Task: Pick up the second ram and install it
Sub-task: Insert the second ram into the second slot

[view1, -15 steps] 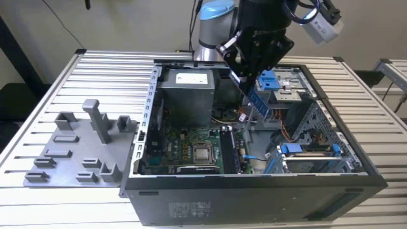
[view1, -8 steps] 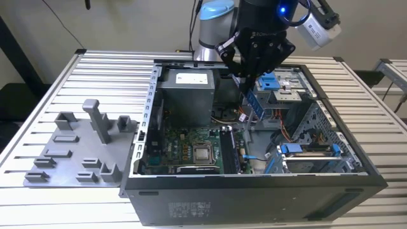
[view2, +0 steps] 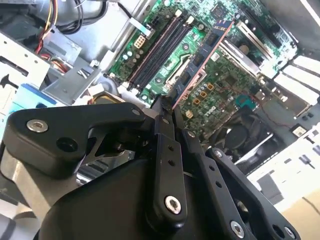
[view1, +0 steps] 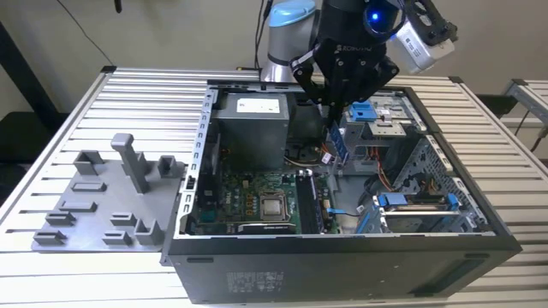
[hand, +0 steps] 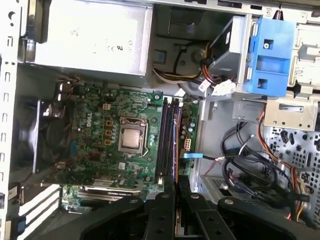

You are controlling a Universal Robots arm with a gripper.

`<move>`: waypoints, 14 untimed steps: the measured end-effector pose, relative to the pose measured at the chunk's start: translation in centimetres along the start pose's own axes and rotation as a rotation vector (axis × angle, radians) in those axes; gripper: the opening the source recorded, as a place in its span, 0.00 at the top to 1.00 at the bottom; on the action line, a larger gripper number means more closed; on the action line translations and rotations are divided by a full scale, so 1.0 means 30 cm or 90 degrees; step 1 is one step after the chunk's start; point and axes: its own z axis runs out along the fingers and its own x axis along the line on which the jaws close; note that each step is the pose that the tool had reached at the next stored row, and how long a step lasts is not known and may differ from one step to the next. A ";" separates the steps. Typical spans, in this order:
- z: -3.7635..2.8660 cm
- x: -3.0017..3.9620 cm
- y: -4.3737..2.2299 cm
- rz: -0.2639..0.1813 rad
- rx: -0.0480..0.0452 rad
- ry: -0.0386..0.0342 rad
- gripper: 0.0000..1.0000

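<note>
Two fingers (view2: 167,150) clamp the second ram (view2: 202,62) above the motherboard (view2: 227,82); its gripped end is hidden between them.

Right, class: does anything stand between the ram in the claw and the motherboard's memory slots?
Nothing visible does. The claw is shut on the second ram above the open case; the memory slots on the motherboard lie uncovered, and the loose cables sit off to the side.
</note>
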 end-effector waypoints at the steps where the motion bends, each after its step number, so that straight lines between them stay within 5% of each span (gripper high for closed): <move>1: 0.001 0.000 0.000 0.010 0.0001 0.0000 0.86; 8: 0.004 0.000 0.000 0.074 0.0011 0.0001 0.86; 14: 0.005 0.000 0.000 0.094 0.0014 0.0001 0.86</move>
